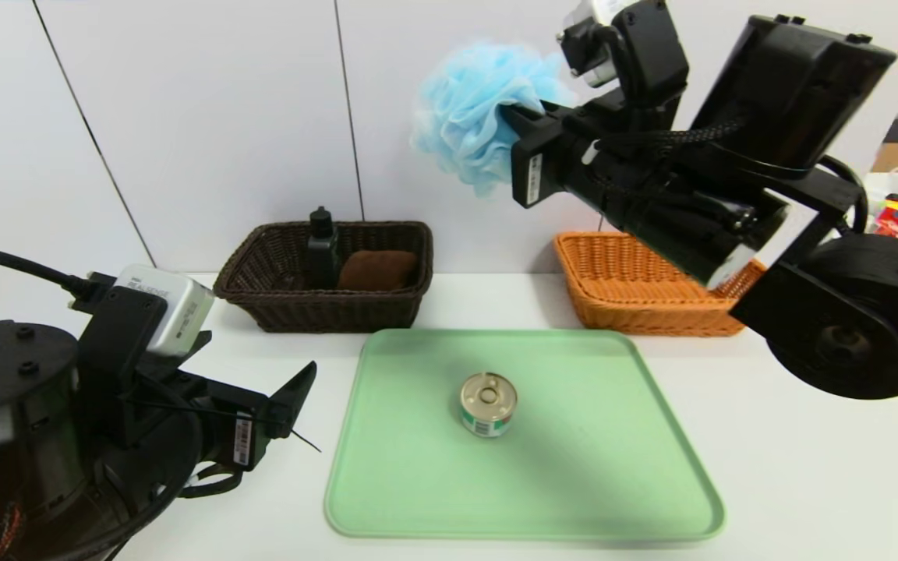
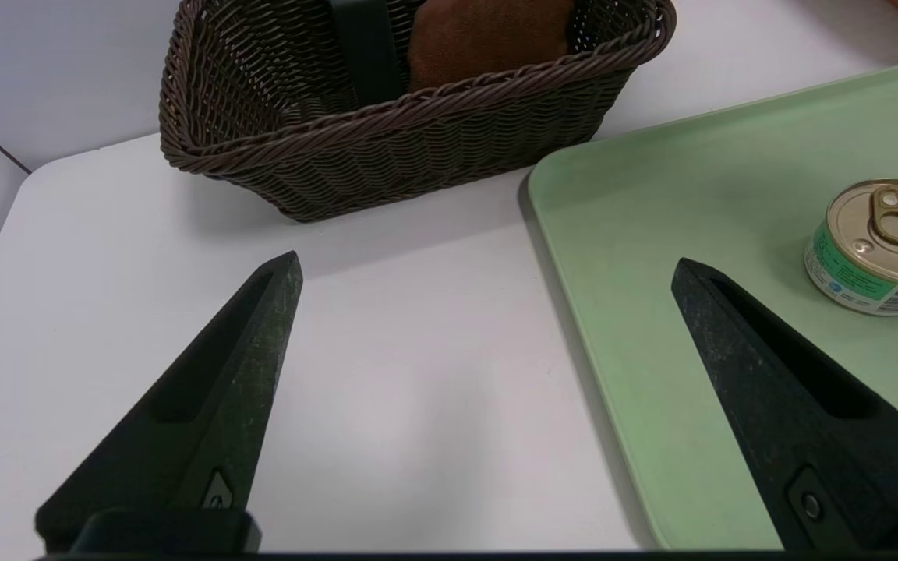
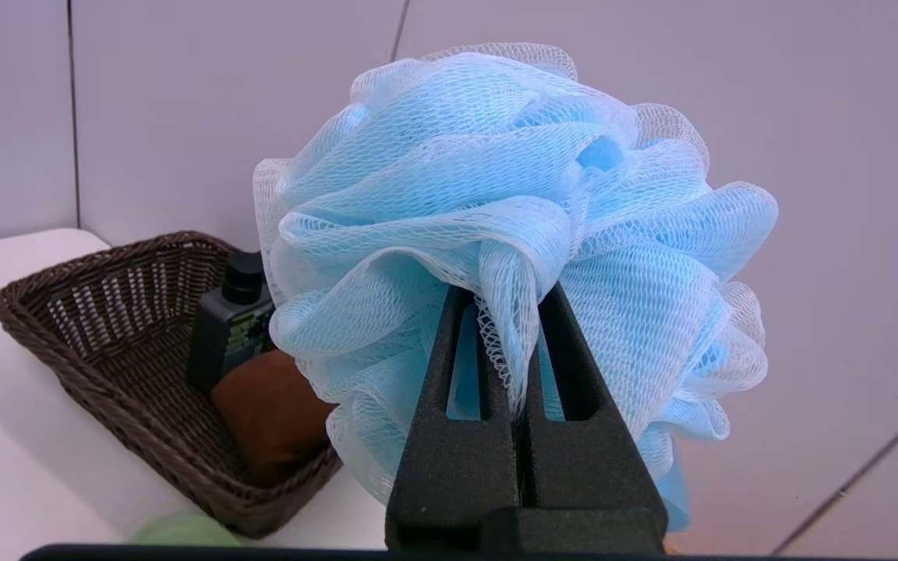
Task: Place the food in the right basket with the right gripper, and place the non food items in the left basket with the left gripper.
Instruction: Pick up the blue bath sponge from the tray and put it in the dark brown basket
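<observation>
Right pincer [image 3: 523, 312]: raised above the bench's far middle, fingers pinched tight on a fold of the blue pouf [image 1: 474, 109]; the mesh is carried high, between the two baskets and nearer the orange one.
Left pincer [image 2: 484, 269]: parked low over the bench's near left corner, fingers spread wide and holding nothing, pointing toward the dark basket.
Pouf handling: very light, soft and springy, not fragile; it looks able to snag or cling to the fingers on release, so a clear drop may take a wide opening. Any gathered fold gives a hold.
Pouf sorting: a non-food item, yet it hangs from the right arm; it belongs in the dark basket [image 1: 285, 308] at the bench's far left.
Dark basket contents: the black bottle [image 1: 323, 249] stands upright beside the brown towel [image 1: 377, 269], both inside.
Tin can [image 1: 488, 403]: upright at the middle of the green tray [image 1: 418, 499], which lies along the bench's near edge; well below and apart from the right pincer, off to one side of the left pincer.
Can handling: stiff, smooth-walled, likely a little weighty for its size; best taken across the round side wall, below the lid rim.
Orange basket [image 1: 628, 296]: at the bench's far right; no item shows inside, though the arm hides part of it.
</observation>
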